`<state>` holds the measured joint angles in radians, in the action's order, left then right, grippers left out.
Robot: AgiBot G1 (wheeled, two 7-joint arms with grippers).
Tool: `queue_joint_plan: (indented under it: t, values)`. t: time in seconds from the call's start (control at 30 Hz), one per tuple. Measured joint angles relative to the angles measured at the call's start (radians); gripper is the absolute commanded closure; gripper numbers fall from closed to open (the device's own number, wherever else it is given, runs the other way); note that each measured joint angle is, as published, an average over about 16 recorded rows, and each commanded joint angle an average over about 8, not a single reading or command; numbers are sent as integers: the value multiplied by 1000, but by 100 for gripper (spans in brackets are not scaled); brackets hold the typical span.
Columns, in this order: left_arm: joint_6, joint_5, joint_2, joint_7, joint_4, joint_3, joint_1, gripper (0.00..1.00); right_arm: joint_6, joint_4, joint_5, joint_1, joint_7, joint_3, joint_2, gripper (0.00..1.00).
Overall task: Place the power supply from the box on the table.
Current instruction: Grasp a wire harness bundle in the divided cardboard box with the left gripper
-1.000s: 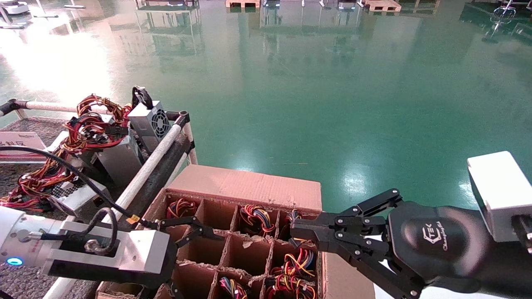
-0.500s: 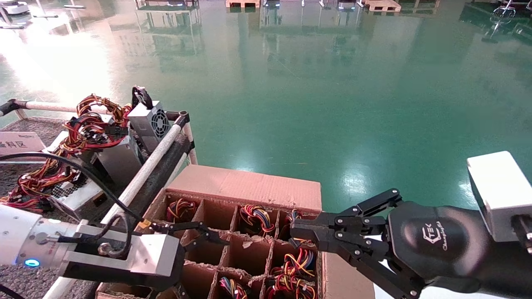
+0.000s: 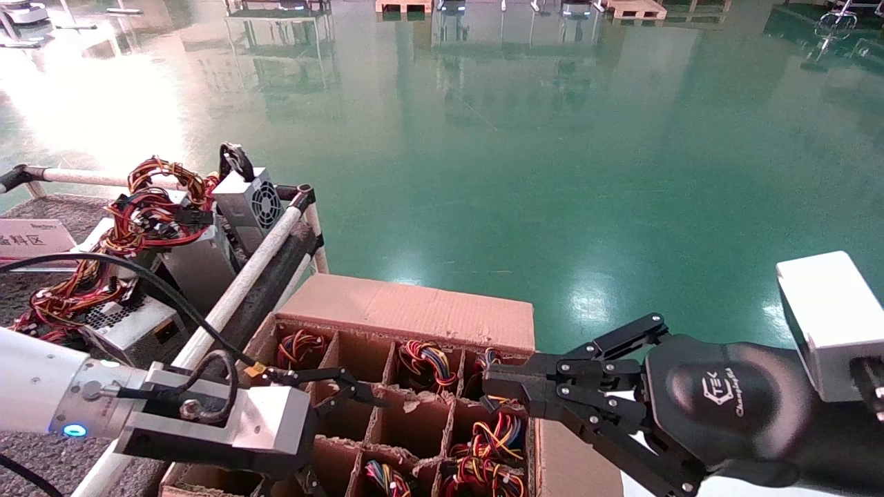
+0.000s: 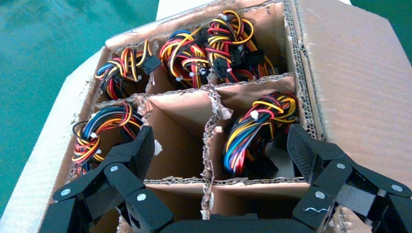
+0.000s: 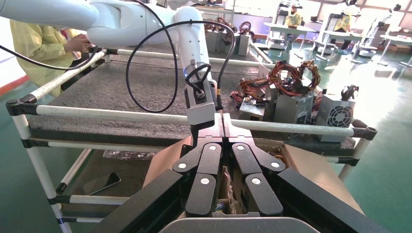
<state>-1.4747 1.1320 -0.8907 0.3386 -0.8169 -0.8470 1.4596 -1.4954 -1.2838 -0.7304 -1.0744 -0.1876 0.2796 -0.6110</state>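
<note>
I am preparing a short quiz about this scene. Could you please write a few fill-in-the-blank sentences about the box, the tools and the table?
1. The left tool hangs over the box with its fingers ____.
2. The right tool has its fingers ____.
3. The cells of the box are divided by a grid of ____.
4. Power supplies already lie on the table, which has a ____ pipe rail.

Missing words: open; shut; cardboard; white

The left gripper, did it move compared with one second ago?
Yes. The left gripper advanced rightward over the box, deeper across its cells; the box stayed put.
</note>
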Motion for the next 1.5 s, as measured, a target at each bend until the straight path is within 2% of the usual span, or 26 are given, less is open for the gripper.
queue_joint_plan:
  t: [0.6, 0.63, 0.67, 0.87, 0.9, 0.93, 1.5]
  values:
    - [-6, 5, -47, 29, 77, -31, 24, 0, 0, 0, 0, 0, 0, 0, 0, 100]
    - [-7, 6, -50, 31, 81, -32, 25, 4, 0, 0, 0, 0, 0, 0, 0, 100]
    - [-8, 6, -52, 33, 85, -33, 26, 12, 0, 0, 0, 0, 0, 0, 0, 100]
    - [-12, 8, -63, 42, 104, -40, 32, 87, 0, 0, 0, 0, 0, 0, 0, 100]
    - [-12, 8, -64, 43, 106, -40, 33, 95, 0, 0, 0, 0, 0, 0, 0, 100]
    - [-13, 8, -65, 45, 109, -41, 33, 100, 0, 0, 0, 0, 0, 0, 0, 100]
    - [-28, 8, -83, 76, 147, -54, 43, 100, 0, 0, 0, 0, 0, 0, 0, 100]
